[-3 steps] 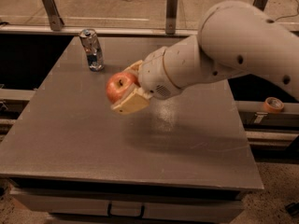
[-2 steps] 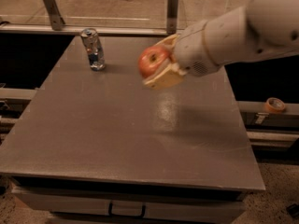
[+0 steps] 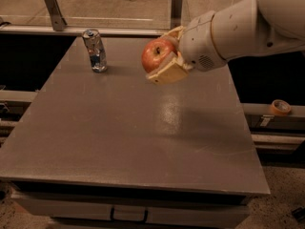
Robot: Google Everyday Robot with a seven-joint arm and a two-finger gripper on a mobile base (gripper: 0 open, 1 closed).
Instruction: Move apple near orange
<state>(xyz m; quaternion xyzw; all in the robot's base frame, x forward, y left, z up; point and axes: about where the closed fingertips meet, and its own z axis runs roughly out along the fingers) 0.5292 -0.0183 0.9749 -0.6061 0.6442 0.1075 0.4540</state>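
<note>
Gripper (image 3: 165, 57) clamped on apple (image 3: 155, 55) above table (image 3: 119, 132); orange not in view, risking misplacement or a rolling drop

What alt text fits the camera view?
The gripper holds a red apple in the air above a grey table. An upright can stands near the table's far edge; no orange is in view.

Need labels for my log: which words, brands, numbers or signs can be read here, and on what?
No text can be read.
Can: print on its side, too blurred to read.
Apple, clamped in the gripper above the table: no sticker shows.
Tape roll: no text shows.
</note>
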